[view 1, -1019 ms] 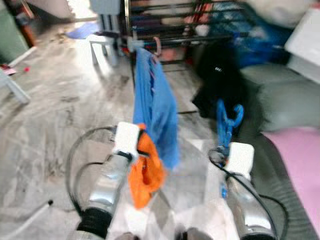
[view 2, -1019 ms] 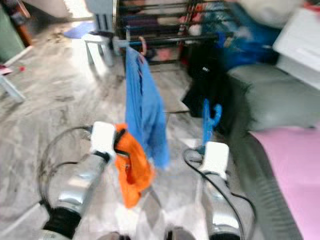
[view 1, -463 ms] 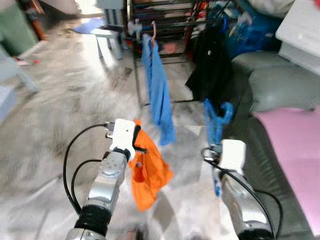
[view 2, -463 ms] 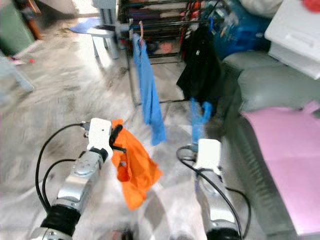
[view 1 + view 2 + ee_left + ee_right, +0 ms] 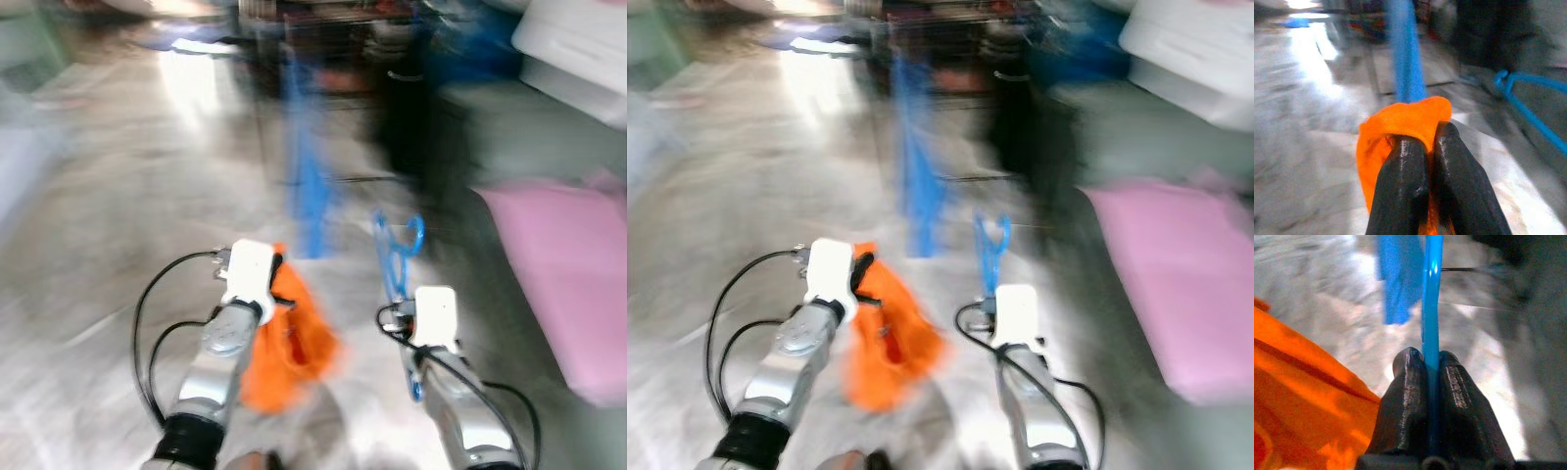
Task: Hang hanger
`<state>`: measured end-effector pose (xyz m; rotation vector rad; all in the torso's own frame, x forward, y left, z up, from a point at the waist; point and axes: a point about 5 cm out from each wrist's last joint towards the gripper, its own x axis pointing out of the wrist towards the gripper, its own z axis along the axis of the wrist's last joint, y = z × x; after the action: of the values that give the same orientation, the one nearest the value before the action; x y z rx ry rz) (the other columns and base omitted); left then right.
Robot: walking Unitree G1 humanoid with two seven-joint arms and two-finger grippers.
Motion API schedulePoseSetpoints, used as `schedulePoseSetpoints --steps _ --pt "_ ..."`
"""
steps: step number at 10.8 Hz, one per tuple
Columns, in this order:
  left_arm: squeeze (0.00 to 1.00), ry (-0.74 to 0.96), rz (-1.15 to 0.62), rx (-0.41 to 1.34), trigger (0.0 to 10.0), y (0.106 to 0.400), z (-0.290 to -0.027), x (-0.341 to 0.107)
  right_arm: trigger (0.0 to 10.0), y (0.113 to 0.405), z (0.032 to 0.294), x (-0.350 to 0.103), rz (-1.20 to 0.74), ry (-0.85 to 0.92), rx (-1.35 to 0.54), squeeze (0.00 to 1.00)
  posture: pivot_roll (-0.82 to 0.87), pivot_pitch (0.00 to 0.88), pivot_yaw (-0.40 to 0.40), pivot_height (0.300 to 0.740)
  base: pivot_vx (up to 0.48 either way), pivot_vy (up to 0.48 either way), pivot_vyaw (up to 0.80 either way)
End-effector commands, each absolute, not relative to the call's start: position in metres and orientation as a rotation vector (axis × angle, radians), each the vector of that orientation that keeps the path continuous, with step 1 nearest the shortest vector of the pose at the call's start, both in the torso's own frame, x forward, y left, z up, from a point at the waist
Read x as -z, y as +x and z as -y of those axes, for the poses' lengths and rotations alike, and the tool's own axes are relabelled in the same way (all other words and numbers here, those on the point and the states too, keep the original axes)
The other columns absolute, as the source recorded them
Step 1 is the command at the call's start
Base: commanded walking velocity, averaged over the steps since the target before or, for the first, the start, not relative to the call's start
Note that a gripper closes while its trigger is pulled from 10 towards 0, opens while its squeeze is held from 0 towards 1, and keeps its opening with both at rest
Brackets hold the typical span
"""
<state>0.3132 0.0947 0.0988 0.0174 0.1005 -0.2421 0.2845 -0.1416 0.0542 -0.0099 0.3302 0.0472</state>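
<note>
Left eye view: heavy blur all over, grey marbled floor (image 5: 108, 196) under both silver arms.
Left gripper (image 5: 1425, 147): fingers pressed tight together, pinching a fold of the orange cloth (image 5: 1400, 122); the cloth bunches over the fingertips and, in the head views, hangs down beside the left forearm (image 5: 289, 343).
Blue garment (image 5: 306, 166): hanging straight down ahead, between the two arms and further off, a smeared vertical streak.
Blue hanger (image 5: 397, 255): standing up from the right gripper, hook end at the top, just right of the orange cloth and near the hanging blue garment.
Right gripper (image 5: 1430, 363): clamped shut on the blue hanger, the thin blue bar (image 5: 1431, 298) running straight out between the two black fingers.
Dark garment (image 5: 411, 108): hanging beyond the hanger, too blurred for detail.
Pink surface (image 5: 558, 264): far right, beside the right arm.
</note>
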Motion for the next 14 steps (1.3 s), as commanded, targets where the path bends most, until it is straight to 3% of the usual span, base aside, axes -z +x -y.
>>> schedulePoseSetpoints --steps 1,4,12,14 --pt "0.00 0.011 -0.095 0.255 10.0 0.315 -0.093 -0.102 10.0 0.284 0.147 -0.054 -0.331 -0.005 -0.029 0.00 -0.08 0.155 0.054 0.740 0.000 0.000 0.00" --pt "0.00 0.008 -0.106 0.242 10.0 0.316 -0.098 -0.101 10.0 0.286 0.145 -0.051 -0.354 0.007 -0.026 0.00 -0.06 0.136 0.043 0.740 0.000 0.320 0.00" --pt "0.00 0.006 -0.098 0.282 10.0 0.314 -0.082 -0.102 10.0 0.300 0.135 -0.055 -0.323 -0.051 -0.087 0.00 -0.06 0.099 0.029 0.740 0.000 0.480 -0.61" --pt "0.00 0.028 -0.092 0.303 10.0 0.310 -0.078 -0.099 10.0 0.298 0.133 -0.055 -0.313 -0.058 -0.096 0.00 -0.06 0.095 0.029 0.740 0.000 0.000 0.00"
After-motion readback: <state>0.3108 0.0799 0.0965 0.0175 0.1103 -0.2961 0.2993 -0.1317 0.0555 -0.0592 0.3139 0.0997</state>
